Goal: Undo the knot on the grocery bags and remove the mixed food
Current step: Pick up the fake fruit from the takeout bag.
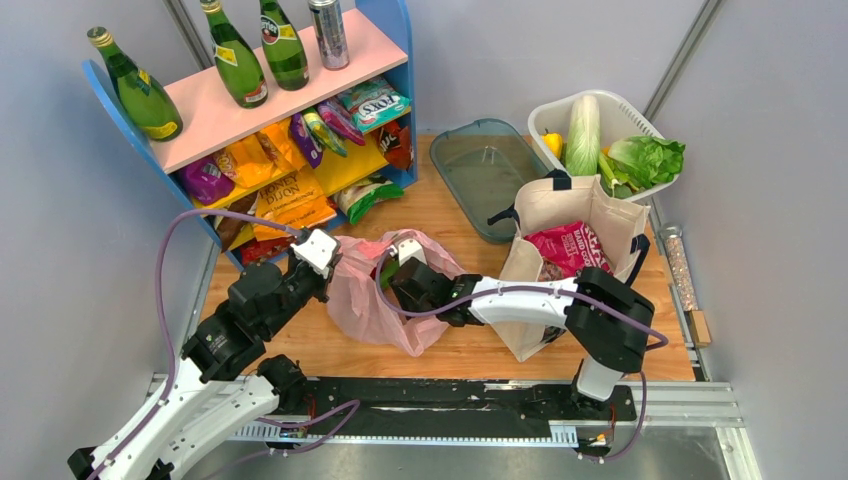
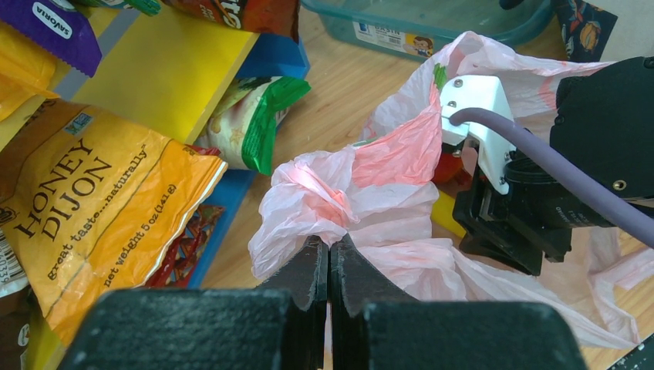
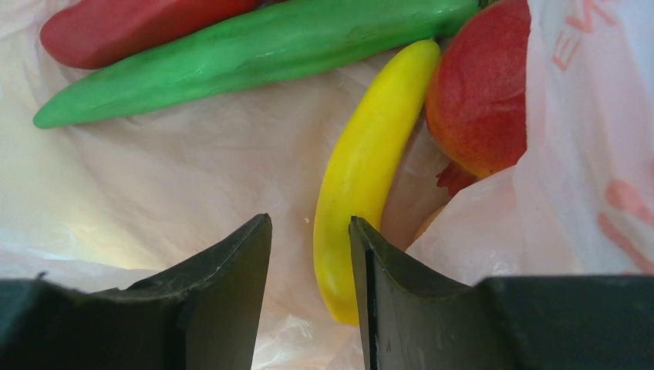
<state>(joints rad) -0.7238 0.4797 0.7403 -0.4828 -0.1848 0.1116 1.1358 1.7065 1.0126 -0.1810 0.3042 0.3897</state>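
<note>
The translucent pink plastic bag (image 1: pixel 365 300) lies on the table with its mouth open. My left gripper (image 1: pixel 325 256) is shut on the bag's rim (image 2: pixel 329 248), just below a bunched lump of handle plastic (image 2: pixel 320 189); I cannot tell whether that lump is the knot. My right gripper (image 1: pixel 402 272) reaches inside the bag, open (image 3: pixel 308 223). A yellow banana (image 3: pixel 362 162) lies partly between its jaws, against the right finger. Beyond lie a green cucumber (image 3: pixel 231 62), a red pepper (image 3: pixel 131 27) and a red round fruit (image 3: pixel 482 92). The cream tote (image 1: pixel 560 210) stands to the right, holding a magenta crisp packet (image 1: pixel 565 245).
A blue and pink shelf (image 1: pixel 300 90) with green bottles and snack packets stands at the back left, close to my left gripper. A teal tray (image 1: pixel 485 165) lies behind the bags. A white basket (image 1: pixel 545 108) with cabbage and lettuce sits at the back right.
</note>
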